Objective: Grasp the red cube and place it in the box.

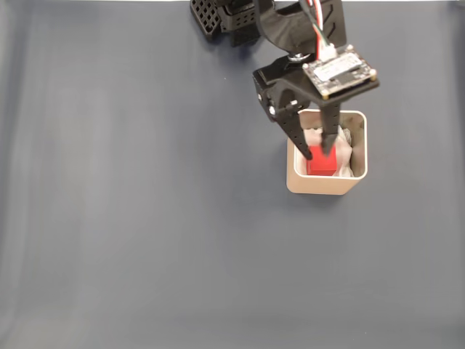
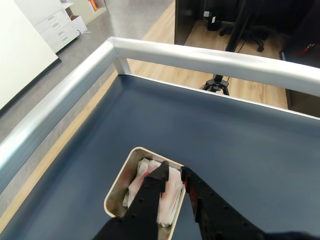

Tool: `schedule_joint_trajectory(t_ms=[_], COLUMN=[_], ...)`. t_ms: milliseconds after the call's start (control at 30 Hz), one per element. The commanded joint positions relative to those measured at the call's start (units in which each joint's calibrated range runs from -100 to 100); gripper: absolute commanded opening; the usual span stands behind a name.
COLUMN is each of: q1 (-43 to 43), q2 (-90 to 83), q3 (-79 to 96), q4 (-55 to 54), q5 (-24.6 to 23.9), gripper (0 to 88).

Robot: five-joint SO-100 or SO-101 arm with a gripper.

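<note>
The red cube (image 1: 322,166) sits low inside the beige box (image 1: 327,187), on the white padding (image 1: 349,156), right of the table's middle in the fixed view. My gripper (image 1: 317,153) reaches down into the box from above, with its black fingers slightly apart above the cube. In the wrist view the gripper (image 2: 174,172) points into the box (image 2: 120,175). A thin strip of the red cube (image 2: 163,194) shows between the two fingers, which stand close together. Most of the cube is hidden behind them.
The arm's base (image 1: 232,18) stands at the top edge of the dark blue table (image 1: 145,218). In the wrist view a silver rail (image 2: 200,57) borders the table on the far and left sides, with wooden floor and a tripod (image 2: 217,82) beyond.
</note>
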Motion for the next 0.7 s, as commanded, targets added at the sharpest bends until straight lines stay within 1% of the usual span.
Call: schedule_joint_trajectory(t_ms=[0, 167, 400, 667], q1=[2.19, 6.59, 12.34, 16.67], q2=[-2.40, -3.26, -6.03, -15.38], q3=[-0.78, -0.60, 2.13, 12.25], q4=[-0.47, 0.18, 1.25, 3.06], q5=[-0.34, -1.03, -0.24, 0.44], gripper=[0.5, 0.2, 0.2, 0.2])
